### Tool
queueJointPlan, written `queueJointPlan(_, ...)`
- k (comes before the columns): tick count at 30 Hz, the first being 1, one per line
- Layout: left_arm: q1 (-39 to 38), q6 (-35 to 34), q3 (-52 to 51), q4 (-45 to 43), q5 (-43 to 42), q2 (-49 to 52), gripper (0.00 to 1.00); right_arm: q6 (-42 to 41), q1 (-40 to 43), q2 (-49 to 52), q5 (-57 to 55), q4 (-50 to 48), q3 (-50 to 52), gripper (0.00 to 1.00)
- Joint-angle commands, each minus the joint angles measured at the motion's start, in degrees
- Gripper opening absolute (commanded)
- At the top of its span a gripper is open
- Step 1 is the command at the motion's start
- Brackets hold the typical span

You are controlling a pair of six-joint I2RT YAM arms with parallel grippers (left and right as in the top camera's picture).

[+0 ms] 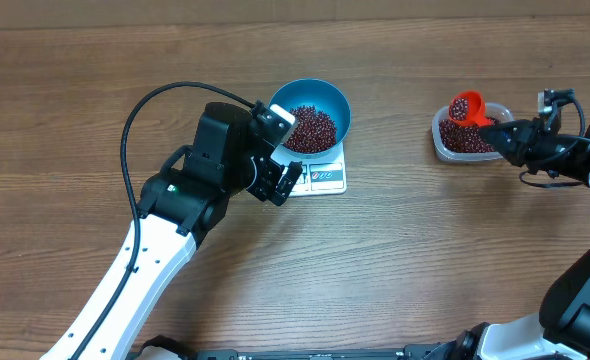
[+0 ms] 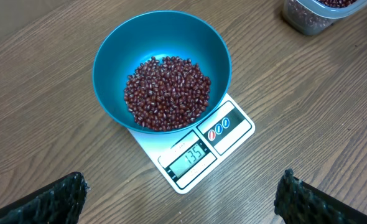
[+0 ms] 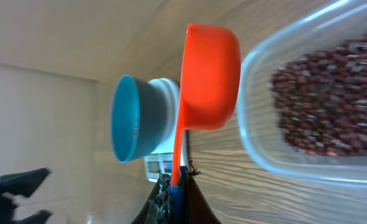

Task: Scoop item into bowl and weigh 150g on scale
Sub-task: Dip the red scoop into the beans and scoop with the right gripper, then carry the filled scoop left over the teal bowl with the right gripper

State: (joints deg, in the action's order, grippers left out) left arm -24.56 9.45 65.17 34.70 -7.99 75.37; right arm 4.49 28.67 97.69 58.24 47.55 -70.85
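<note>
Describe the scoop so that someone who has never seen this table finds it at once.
Go to the right side of the wooden table, to the clear tub of dark red beans. The scoop is over the tub's far left corner, its handle pinched in the right tool, with beans in its cup. It is the only bright orange thing; the bowl nearby is blue.

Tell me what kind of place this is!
Probably a robot test bench, not a real kitchen: a wooden table, robot arms, and a scale weighing a blue bowl of beans.

Open tabletop [image 1: 395, 140] between bowl [image 1: 341, 108] and tub [image 1: 438, 137]
</note>
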Motion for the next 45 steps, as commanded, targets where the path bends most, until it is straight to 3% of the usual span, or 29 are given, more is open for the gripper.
queueJointPlan(1, 0.15, 1.07, -0.04, -0.02, -0.83, -1.14, 1.00, 0.37, -1.44, 0.37, 6.95, -0.31, -0.04, 0.04)
queueJointPlan(21, 0.15, 1.07, -0.04, -0.02, -0.83, -1.14, 1.00, -0.24, -21.79, 0.31, 9.33, -6.78, -4.57, 0.04)
queueJointPlan(36, 0.17, 1.07, -0.04, -0.02, -0.83, -1.14, 1.00, 0.63, -35.32, 0.31, -11.56, -16.33, -4.57, 0.04)
queueJointPlan(45, 0.15, 1.07, -0.04, 0.00, -0.83, -1.14, 1.00, 15.67, -42.60, 0.31, -25.86, -17.53, -4.57, 0.04)
